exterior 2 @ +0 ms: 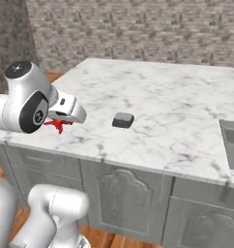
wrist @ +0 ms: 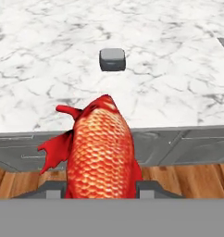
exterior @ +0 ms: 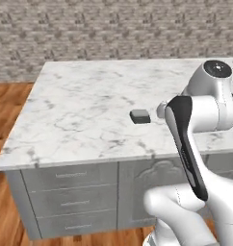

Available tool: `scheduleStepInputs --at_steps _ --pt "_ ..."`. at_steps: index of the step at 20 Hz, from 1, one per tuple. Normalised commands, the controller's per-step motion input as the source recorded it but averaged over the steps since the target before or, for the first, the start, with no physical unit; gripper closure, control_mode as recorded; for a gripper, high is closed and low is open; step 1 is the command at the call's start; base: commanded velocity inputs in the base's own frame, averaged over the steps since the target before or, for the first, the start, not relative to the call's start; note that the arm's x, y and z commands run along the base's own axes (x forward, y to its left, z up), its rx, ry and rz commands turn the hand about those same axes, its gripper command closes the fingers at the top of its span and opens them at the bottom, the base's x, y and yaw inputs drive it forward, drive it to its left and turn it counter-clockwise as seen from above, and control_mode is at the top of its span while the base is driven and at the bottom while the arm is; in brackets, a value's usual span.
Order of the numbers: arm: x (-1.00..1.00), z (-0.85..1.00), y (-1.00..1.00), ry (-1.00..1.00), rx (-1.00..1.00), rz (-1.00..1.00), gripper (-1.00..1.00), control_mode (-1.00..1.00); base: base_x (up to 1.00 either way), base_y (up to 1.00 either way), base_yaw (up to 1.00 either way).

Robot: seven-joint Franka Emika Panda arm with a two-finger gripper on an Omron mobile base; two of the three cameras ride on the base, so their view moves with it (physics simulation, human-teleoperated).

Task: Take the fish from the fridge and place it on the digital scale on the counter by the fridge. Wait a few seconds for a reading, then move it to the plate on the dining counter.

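My gripper [wrist: 101, 187] is shut on the red-orange fish [wrist: 100, 152], which sticks out ahead between the two fingertips, fins spread to the left. In the right base view the gripper [exterior 2: 61, 122] hangs over the near left part of the counter [exterior 2: 162, 97], and the fish [exterior 2: 57, 125] shows as a small red shape under it. The digital scale [wrist: 112, 59], a small dark grey block, lies on the marble straight ahead of the fish, with nothing on it. It sits mid-counter in both base views [exterior: 140, 116] [exterior 2: 123, 119], to the left of the hand in the left one and to the right of it in the right one.
Grey cabinets with drawers [exterior: 65, 202] stand under the counter's front edge. A recessed sink [exterior 2: 231, 145] cuts into the top at the far right. A stone-brick wall [exterior: 113, 29] runs behind, and wooden floor [exterior: 7, 110] lies to the left.
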Motion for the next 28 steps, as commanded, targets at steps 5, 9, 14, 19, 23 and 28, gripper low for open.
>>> scheduleStepInputs --at_steps 5,9,14,19,23,28 --pt "0.00 0.00 0.00 0.00 0.00 0.00 1.00 1.00 0.82 -0.57 -0.10" --pt "0.00 0.00 0.00 0.00 0.00 0.00 1.00 1.00 0.96 -0.13 0.00" --pt "0.00 0.00 0.00 0.00 0.00 0.00 1.00 1.00 0.73 0.00 0.00" --pt "0.00 0.00 0.00 0.00 0.00 0.00 1.00 1.00 0.28 0.00 0.02" --pt "0.00 0.00 0.00 0.00 0.00 0.00 1.00 1.00 0.51 0.01 0.03" --pt "0.00 0.00 0.00 0.00 0.00 0.00 1.00 1.00 0.66 0.01 0.01"
